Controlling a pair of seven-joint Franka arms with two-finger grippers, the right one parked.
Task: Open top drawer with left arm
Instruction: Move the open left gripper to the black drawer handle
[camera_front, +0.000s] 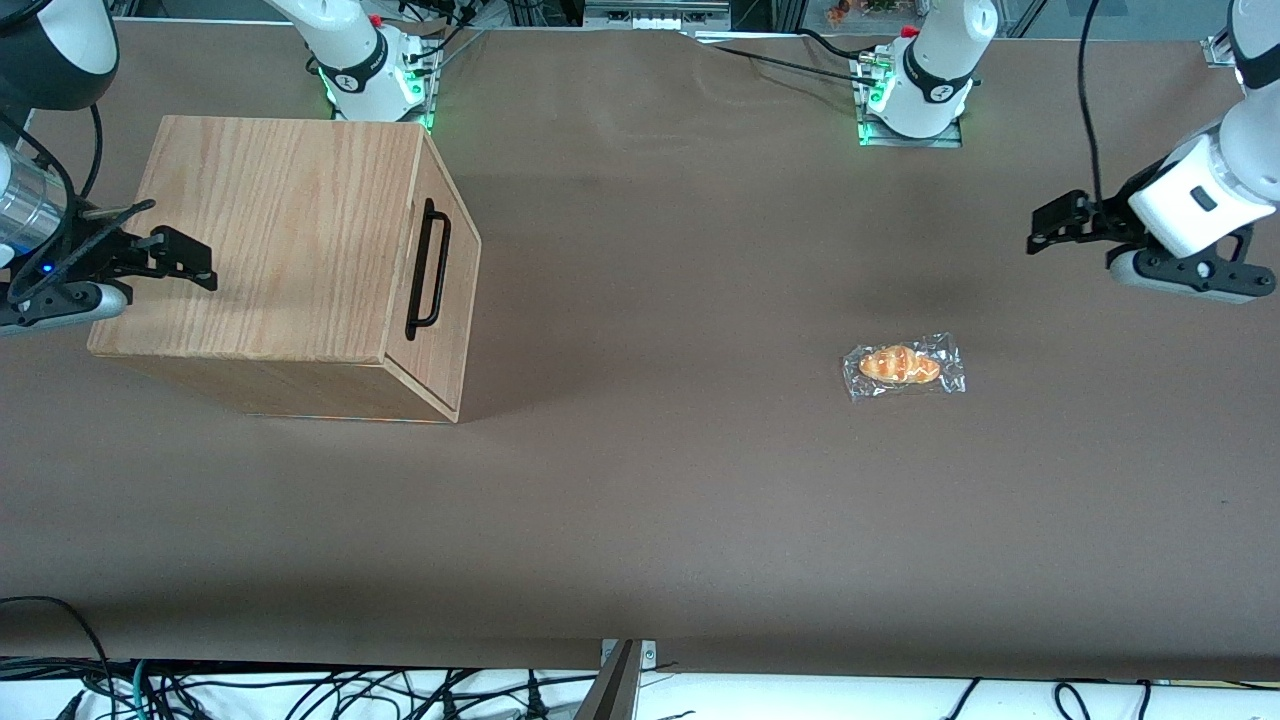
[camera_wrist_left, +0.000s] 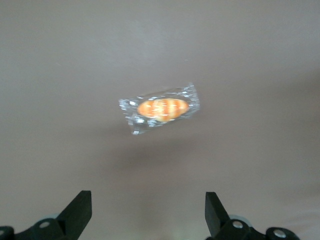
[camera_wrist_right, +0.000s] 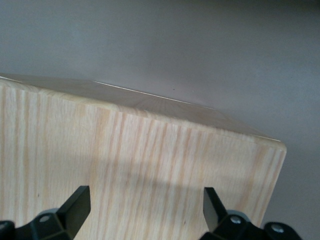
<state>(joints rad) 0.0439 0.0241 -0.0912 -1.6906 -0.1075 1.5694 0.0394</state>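
A: Brown covering spans the whole tabletop (camera_front: 640, 520). Toward the parked arm's end stands the wooden cabinet (camera_front: 270, 260); its front faces the working arm's end, and the top drawer (camera_front: 450, 250) sits shut, flush with the cabinet, carrying a long black bar handle (camera_front: 428, 268).

B: How should the drawer handle?

A: Probably rigid, with some resistance on its slides. The bar is the only hold: stiff, standing proud of the wood, with a gap under it for one finger. Taking it near the middle should keep the pull straight. The cabinet looks light enough to slide, so a steady draw seems wiser.

B: Room to move?

A: Bare tabletop lies in front of the drawer, ample for its travel. A wrapped bread roll (camera_front: 903, 366) lies nearer the working arm, well apart from the cabinet.

B: And the arm?

A: The left arm (camera_front: 1215, 190) hangs at its own end, well apart from the handle. Its gripper (camera_wrist_left: 148, 212) hovers above the tabletop with fingers (camera_wrist_left: 79, 210) spread wide, holding nothing.
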